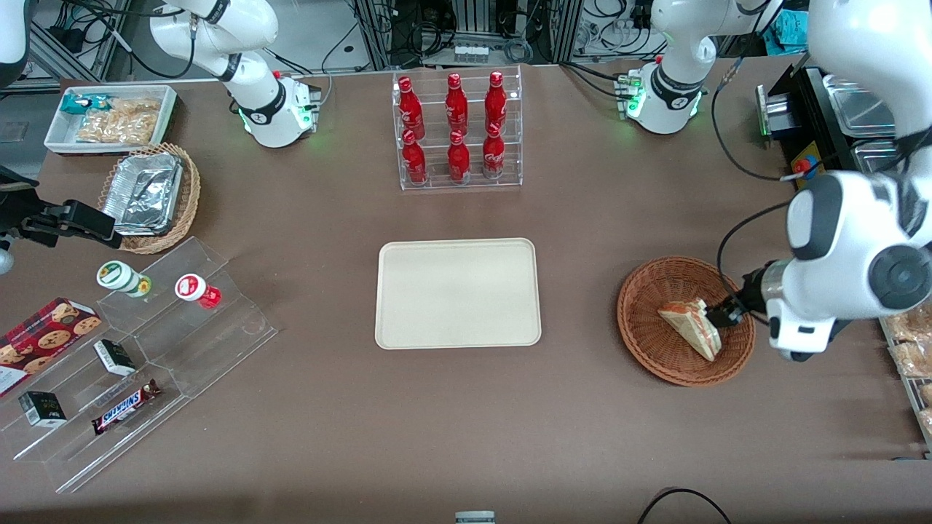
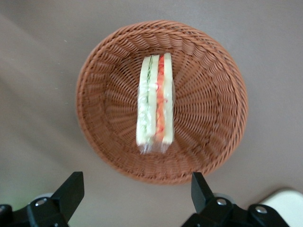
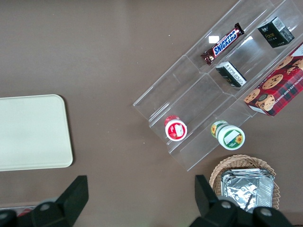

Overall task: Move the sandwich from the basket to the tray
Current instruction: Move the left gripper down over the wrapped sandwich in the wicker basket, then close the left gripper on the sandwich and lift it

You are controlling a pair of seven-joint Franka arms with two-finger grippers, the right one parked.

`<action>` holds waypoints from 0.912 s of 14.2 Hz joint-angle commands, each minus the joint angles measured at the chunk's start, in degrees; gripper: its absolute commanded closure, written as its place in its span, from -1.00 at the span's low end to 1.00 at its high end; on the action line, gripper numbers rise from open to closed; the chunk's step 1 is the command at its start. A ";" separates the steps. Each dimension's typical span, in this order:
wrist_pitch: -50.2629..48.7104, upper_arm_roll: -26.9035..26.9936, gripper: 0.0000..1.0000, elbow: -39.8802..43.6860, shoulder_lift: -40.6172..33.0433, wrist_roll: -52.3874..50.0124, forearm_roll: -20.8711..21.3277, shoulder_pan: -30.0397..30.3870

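Observation:
The sandwich [image 1: 690, 328] [image 2: 155, 106], a wrapped wedge with red and green filling, lies in the round reddish-brown basket [image 1: 641, 291] [image 2: 208, 94]. My gripper [image 1: 727, 313] [image 2: 136, 191] hangs above the basket's rim on the side toward the working arm's end, clear of the sandwich. Its fingers [image 2: 71, 191] stand wide apart with only table between them, so it is open and holds nothing. The cream tray [image 1: 457, 293] [image 2: 286, 201] [image 3: 33, 132] lies bare at the table's middle, beside the basket.
A clear rack of red bottles [image 1: 456, 131] stands farther from the camera than the tray. Toward the parked arm's end are a stepped acrylic stand [image 1: 145, 349] with snacks, a tan basket with foil container [image 1: 149, 196] and a white bin [image 1: 109, 116].

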 commanded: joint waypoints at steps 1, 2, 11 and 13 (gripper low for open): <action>3.27 -0.18 -1.00 0.38 3.82 -4.01 0.99 -0.12; 5.29 -0.18 -1.00 -1.71 3.83 -4.01 1.16 -0.12; 21.39 -0.09 -0.56 -13.95 3.83 -4.28 2.48 0.32; 21.31 -0.09 0.23 -13.95 3.83 -4.28 2.48 0.41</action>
